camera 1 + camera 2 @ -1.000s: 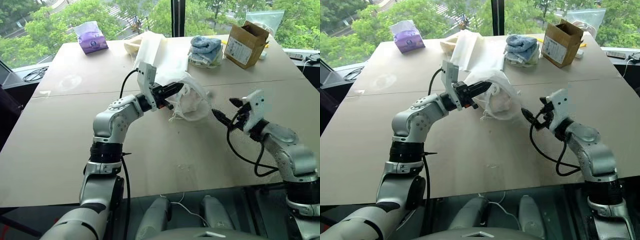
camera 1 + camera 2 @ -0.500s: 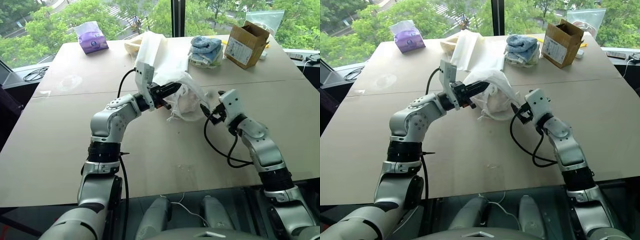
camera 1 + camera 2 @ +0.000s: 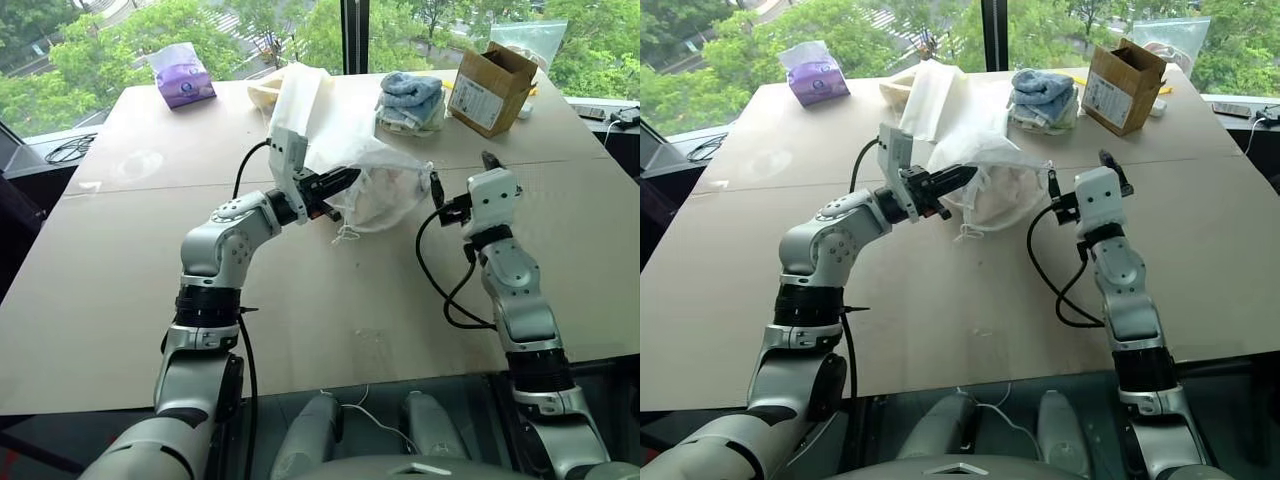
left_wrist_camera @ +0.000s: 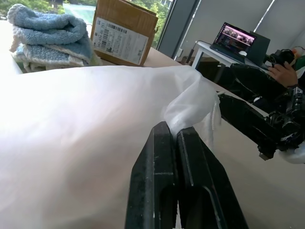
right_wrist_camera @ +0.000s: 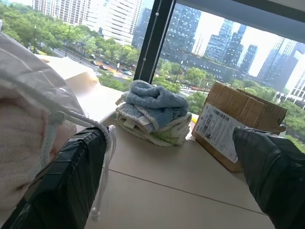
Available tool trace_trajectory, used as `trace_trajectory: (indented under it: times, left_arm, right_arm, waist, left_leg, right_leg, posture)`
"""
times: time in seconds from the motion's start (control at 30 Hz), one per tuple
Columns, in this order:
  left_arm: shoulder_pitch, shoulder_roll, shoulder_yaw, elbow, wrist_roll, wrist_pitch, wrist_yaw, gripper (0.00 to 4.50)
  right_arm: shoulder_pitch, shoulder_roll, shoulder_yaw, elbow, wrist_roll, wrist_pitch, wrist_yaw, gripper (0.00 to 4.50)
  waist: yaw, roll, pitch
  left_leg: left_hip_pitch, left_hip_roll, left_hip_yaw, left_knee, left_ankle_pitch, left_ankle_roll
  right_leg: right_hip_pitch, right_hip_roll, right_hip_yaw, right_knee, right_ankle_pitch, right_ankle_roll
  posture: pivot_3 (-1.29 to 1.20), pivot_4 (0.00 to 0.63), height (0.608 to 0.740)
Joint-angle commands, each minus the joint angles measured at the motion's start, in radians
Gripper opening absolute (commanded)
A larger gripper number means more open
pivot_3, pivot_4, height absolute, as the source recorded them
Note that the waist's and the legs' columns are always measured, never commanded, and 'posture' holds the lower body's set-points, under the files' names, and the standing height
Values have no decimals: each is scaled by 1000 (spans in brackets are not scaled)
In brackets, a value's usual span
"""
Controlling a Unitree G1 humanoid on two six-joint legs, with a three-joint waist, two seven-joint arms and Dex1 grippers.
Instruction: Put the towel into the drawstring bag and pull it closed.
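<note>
Non-task items. Stack of blue and white towels (image 3: 410, 101) and cardboard box (image 3: 490, 87) with a printed label: side by side on the tabletop (image 3: 120, 290), beyond both end effectors, the box just beyond the right one. Purple tissue pack (image 3: 181, 75): far corner, well beyond the left end effector. Cream cloth sheets (image 3: 300, 95): directly beyond the left end effector. Black cable (image 3: 68, 150): off the table's left edge. Open laptop (image 4: 238, 40): on a side desk, past the right end effector.

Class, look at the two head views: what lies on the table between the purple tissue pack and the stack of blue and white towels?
The flat cream cloth sheets lie between the purple tissue pack and the towel stack, seen in both head views.
</note>
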Motion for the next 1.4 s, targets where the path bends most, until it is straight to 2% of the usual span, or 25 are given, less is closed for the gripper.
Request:
trace_trajectory:
  times: [0.03, 0.1, 0.17, 0.23, 0.47, 0.6, 0.9, 1.13, 1.3, 1.4]
  left_arm:
    - [-1, 9, 8, -7, 6, -22, -5, 0]
    - [10, 15, 7, -7, 13, -23, -9, 0]
    - [20, 24, 8, -7, 18, -28, -16, 0]
    - [22, 29, 16, 2, 21, -34, -16, 0]
    - [28, 62, 22, 67, 46, -83, -40, 0]
    - [26, 72, 16, 90, 54, -99, -57, 0]
    - [39, 70, 3, 94, 68, -108, -70, 0]
    - [49, 57, 0, 79, 72, -105, -63, 0]
    - [55, 55, -1, 71, 76, -104, -62, 0]
    - [56, 56, 3, 67, 75, -102, -59, 0]
  right_arm:
    - [10, 22, -34, -76, 58, 9, 6, 4441]
    - [26, 26, -30, -98, 97, 34, 43, 4441]
    - [65, 17, 2, -148, 195, 124, 150, 4441]
    - [109, -30, 41, -188, 224, 180, 246, 4441]
    - [189, -124, 49, -307, 418, 419, 418, 4441]
    - [155, -47, -43, -286, 519, 469, 345, 4441]
    - [-36, 162, -202, -141, 737, 592, 167, 4441]
    - [-206, 217, -229, 142, 730, 597, 131, 4441]
    - [-271, 225, -248, 279, 708, 564, 122, 4441]
    - [-287, 235, -263, 317, 717, 564, 117, 3708]
  waist:
    - [-2, 0, 0]
    - [-5, 0, 0]
    - [-6, 0, 0]
    - [-7, 0, 0]
    - [-6, 0, 0]
    - [-4, 0, 0]
    - [-6, 0, 0]
    - [-15, 1, 0]
    - [-18, 1, 0]
    - [-18, 1, 0]
  left_leg:
    - [0, 0, 0, 0, 0, 0]
    - [0, 0, 0, 0, 0, 0]
    - [0, 0, 0, 0, 0, 0]
    - [0, 0, 0, 0, 0, 0]
    - [0, 0, 0, 1, 0, 0]
    - [0, 0, 0, 1, 0, 0]
    - [0, 0, -1, 1, 0, 0]
    - [0, 0, 0, 1, 0, 0]
    - [0, 0, 0, 1, 0, 0]
    - [0, 0, 0, 1, 0, 0]
  right_leg:
    - [0, 0, 0, 0, 0, 0]
    - [0, 0, 0, 0, 0, 0]
    - [0, 0, 0, 0, 0, 0]
    - [0, 0, 0, 0, 0, 0]
    - [0, 0, 0, 0, 0, 0]
    - [0, 0, 0, 1, 0, 0]
    - [0, -1, 0, 3, 0, 0]
    - [-1, -1, 0, 4, 0, 0]
    - [-1, -1, 0, 4, 0, 0]
    - [-1, -1, 0, 4, 0, 0]
  posture:
    - [0, 150, 740]
    - [0, 150, 740]
    - [0, 150, 740]
    - [0, 150, 740]
    - [0, 150, 740]
    - [0, 150, 740]
    - [0, 150, 740]
    - [0, 150, 740]
    - [0, 150, 740]
    - [0, 150, 740]
